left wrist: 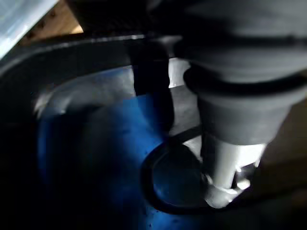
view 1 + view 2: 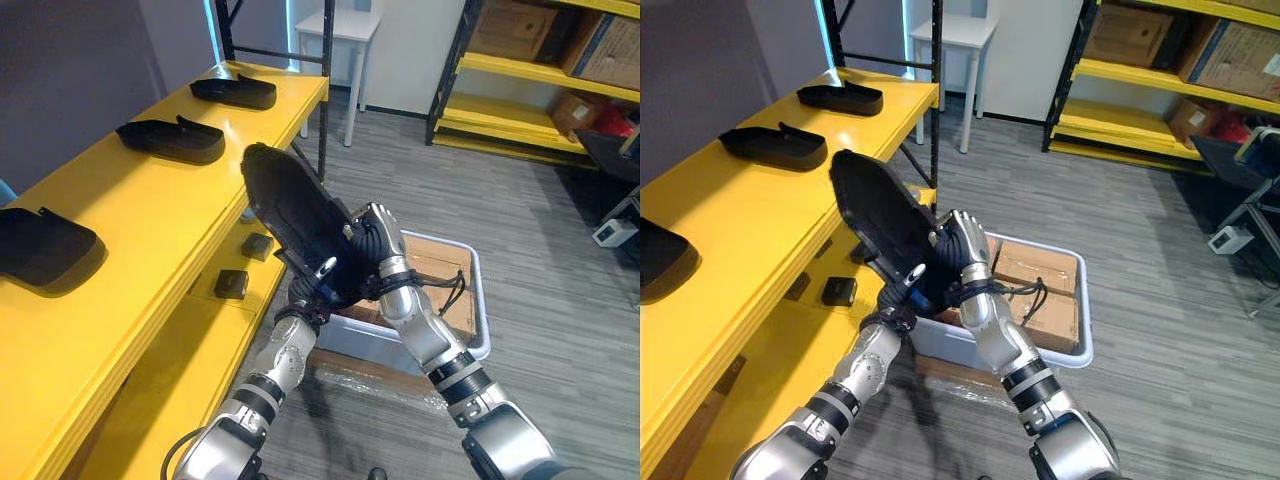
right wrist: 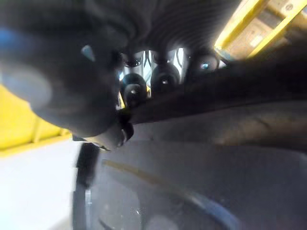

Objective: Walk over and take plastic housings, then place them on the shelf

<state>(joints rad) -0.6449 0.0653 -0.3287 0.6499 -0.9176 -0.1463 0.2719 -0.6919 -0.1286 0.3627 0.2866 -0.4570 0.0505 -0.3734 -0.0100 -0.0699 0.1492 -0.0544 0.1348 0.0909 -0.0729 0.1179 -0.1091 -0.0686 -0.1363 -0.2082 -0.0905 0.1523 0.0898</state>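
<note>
Black housing (image 2: 290, 205): tilting up beside the yellow shelf's (image 2: 150, 230) right edge.
Right hand (image 2: 372, 245): curling round its near end.
Left hand (image 2: 318, 282): closing on it from beneath.

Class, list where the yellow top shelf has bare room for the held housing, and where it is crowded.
Biggest bare patch: top shelf on this side of the near housing. A smaller gap lies between middle and far housing. Tightest: the far end, by the posts.

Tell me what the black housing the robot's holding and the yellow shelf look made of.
Housing: likely moulded plastic, matte black; a thin curved shell with only a dull sheen.
Shelf: smooth, glossy yellow coating that reflects light; metal or coated board underneath, can't tell.
</note>
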